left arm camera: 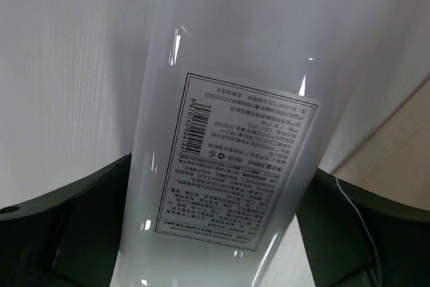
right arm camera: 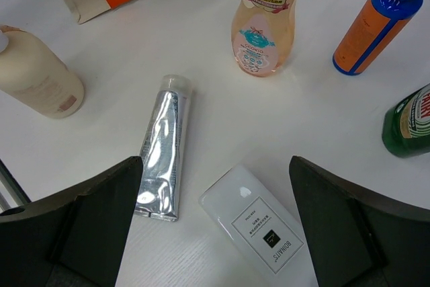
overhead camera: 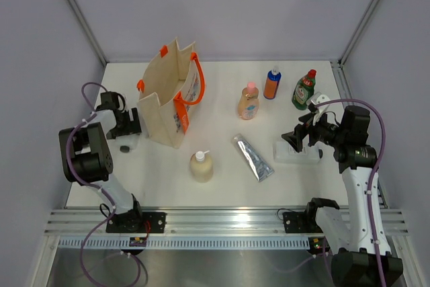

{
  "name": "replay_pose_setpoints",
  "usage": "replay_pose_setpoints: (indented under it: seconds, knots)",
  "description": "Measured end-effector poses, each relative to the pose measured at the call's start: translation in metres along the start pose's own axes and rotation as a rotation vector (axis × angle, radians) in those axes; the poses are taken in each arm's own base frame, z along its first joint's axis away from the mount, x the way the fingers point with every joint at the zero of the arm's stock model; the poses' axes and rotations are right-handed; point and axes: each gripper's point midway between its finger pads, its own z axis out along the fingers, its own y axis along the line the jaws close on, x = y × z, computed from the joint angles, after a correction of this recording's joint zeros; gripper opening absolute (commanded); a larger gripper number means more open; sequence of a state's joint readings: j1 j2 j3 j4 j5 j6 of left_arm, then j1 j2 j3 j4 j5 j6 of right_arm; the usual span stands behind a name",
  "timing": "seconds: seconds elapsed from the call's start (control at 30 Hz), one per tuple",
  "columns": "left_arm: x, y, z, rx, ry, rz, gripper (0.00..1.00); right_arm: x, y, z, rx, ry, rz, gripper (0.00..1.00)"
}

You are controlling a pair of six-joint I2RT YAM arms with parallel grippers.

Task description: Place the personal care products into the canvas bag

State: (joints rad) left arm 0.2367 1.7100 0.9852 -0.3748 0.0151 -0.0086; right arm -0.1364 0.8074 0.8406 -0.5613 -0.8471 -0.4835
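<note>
The canvas bag (overhead camera: 164,102) stands upright at the left. My left gripper (overhead camera: 126,132) is low beside it; its jaws stand wide, touching both sides of a flat white bottle (left arm camera: 228,99) whose black cap points at the near edge. My right gripper (overhead camera: 299,138) is open over a second flat white black-capped bottle (overhead camera: 295,152), which lies below its fingers in the right wrist view (right arm camera: 259,230). The silver tube (overhead camera: 253,157), cream pump bottle (overhead camera: 201,166), peach bottle (overhead camera: 248,102), orange bottle (overhead camera: 271,84) and green bottle (overhead camera: 304,90) are on the table.
Grey walls close the table at the back and both sides. A metal rail (overhead camera: 215,223) runs along the near edge. The bag's side (left arm camera: 396,139) is close to the right of my left fingers.
</note>
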Motion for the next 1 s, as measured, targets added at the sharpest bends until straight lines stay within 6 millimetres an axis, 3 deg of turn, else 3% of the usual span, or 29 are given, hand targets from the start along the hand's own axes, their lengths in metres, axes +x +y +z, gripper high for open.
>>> replay_pose_setpoints:
  seconds: [0.07,0.1,0.17,0.2,0.33,0.4,0.5,0.63,0.77,0.87,1.0]
  knots:
    - [-0.002,0.002,0.001,-0.011,0.013,-0.009,0.76,0.001,0.000,0.000,0.000,0.002,0.002,0.99]
    - [-0.003,0.002,0.002,-0.015,0.019,-0.014,0.59,0.001,0.000,0.001,-0.001,0.004,0.004,0.99]
    - [-0.007,0.002,0.003,-0.026,0.023,-0.031,0.45,0.003,-0.001,0.001,-0.002,0.006,0.007,1.00]
    - [-0.010,0.003,0.004,-0.034,0.023,-0.036,0.23,0.003,-0.001,0.002,-0.002,0.007,0.009,0.99]
    - [-0.013,0.006,0.003,-0.064,0.026,-0.084,0.05,0.004,-0.002,0.002,0.004,0.010,0.009,1.00]
    - [-0.011,0.006,-0.003,-0.066,0.032,-0.110,0.00,0.005,-0.003,0.002,0.010,0.013,0.008,1.00]
    - [-0.013,0.004,-0.023,-0.066,0.003,-0.158,0.00,0.006,-0.004,0.002,0.013,0.014,0.008,1.00]
    - [-0.033,0.001,-0.085,-0.052,-0.159,-0.230,0.00,0.006,-0.005,0.003,0.013,0.015,0.007,1.00]
    - [-0.063,-0.002,-0.160,-0.013,-0.425,-0.283,0.00,0.007,-0.005,0.003,0.007,0.016,0.003,1.00]
    - [-0.071,-0.003,-0.195,0.013,-0.557,-0.298,0.00,0.009,-0.001,0.005,-0.013,0.014,0.004,0.99]
    - [-0.073,-0.012,-0.223,0.057,-0.645,-0.284,0.00,0.012,-0.001,0.007,-0.024,0.020,0.007,0.99]
